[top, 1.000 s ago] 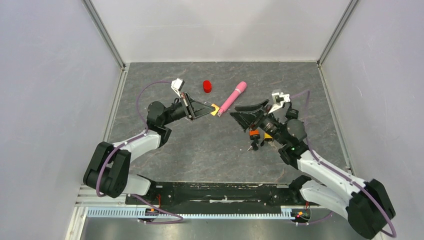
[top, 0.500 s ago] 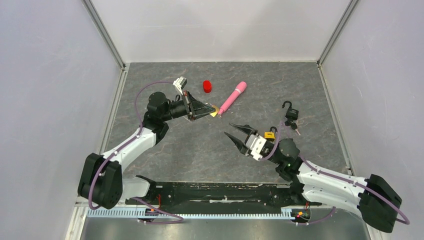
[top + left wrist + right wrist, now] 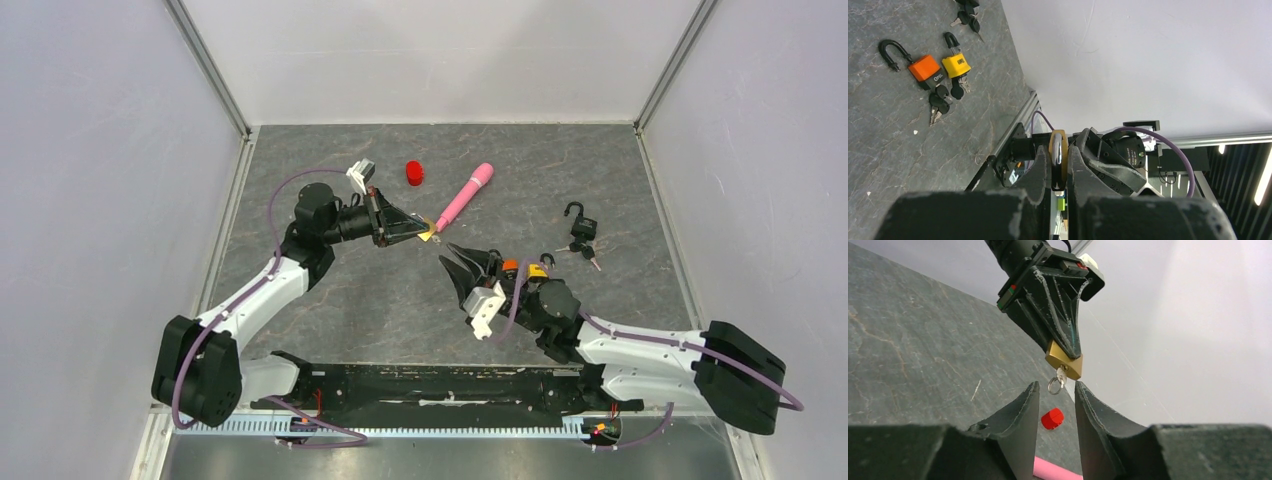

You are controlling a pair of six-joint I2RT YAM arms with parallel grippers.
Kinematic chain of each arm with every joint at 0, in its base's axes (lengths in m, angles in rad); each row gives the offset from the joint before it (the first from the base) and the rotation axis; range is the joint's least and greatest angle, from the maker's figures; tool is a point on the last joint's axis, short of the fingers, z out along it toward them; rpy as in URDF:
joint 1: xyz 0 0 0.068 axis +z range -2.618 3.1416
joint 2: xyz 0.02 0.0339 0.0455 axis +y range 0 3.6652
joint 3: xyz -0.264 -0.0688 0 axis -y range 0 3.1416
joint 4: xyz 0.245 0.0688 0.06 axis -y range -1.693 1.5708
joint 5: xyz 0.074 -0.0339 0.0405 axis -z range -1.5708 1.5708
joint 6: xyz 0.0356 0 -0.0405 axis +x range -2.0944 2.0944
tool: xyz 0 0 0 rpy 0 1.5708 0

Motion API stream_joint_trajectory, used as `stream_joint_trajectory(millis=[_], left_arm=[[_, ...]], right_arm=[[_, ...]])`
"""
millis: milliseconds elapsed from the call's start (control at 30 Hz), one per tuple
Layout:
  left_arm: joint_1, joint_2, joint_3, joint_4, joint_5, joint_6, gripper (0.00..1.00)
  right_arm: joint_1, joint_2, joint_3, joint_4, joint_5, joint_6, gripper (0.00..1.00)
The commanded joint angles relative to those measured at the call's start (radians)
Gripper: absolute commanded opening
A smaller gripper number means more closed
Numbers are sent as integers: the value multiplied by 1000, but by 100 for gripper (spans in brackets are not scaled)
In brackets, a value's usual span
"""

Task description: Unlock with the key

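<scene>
My left gripper (image 3: 415, 229) is shut on a brass padlock (image 3: 429, 226) and holds it above the table's middle. In the left wrist view the padlock (image 3: 1058, 157) sits edge-on between the shut fingers. In the right wrist view the padlock (image 3: 1064, 360) has a small silver key (image 3: 1060, 376) in its keyhole, with a ring (image 3: 1054, 386) hanging from it. My right gripper (image 3: 455, 262) is open and points at the padlock. In the right wrist view its tips (image 3: 1056, 387) sit level with the key ring, on either side of it, without touching it.
An orange padlock (image 3: 924, 68) and a yellow padlock (image 3: 957, 62) with keys lie on the grey table. A black padlock (image 3: 581, 226) with keys lies at the right. A red cap (image 3: 414, 173) and a pink cylinder (image 3: 465, 194) lie beyond the grippers.
My right arm has swung down and left, away from the padlocks on the table, and now points its open gripper at the key in the brass padlock. The left gripper has barely moved.
</scene>
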Motion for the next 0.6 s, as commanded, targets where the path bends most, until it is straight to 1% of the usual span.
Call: stream_joint_trajectory(millis=[0,167,367,533,567], left_arm=[[-3,-37,50,-4,30,49,2],[-10,-40,57,-12,38,50,2],[-16,-44,65,-36,45,64,2],[-20,-51,72,-50,47,70,2],[-21,-53,74,-54,48,73,2]], right_arm=[[9,35,63,100,35,-44,34],[10,75,87,92,31,-51,33],[12,106,116,61,34,-65,25],[15,125,125,44,45,-78,23],[17,128,126,39,70,-85,23]])
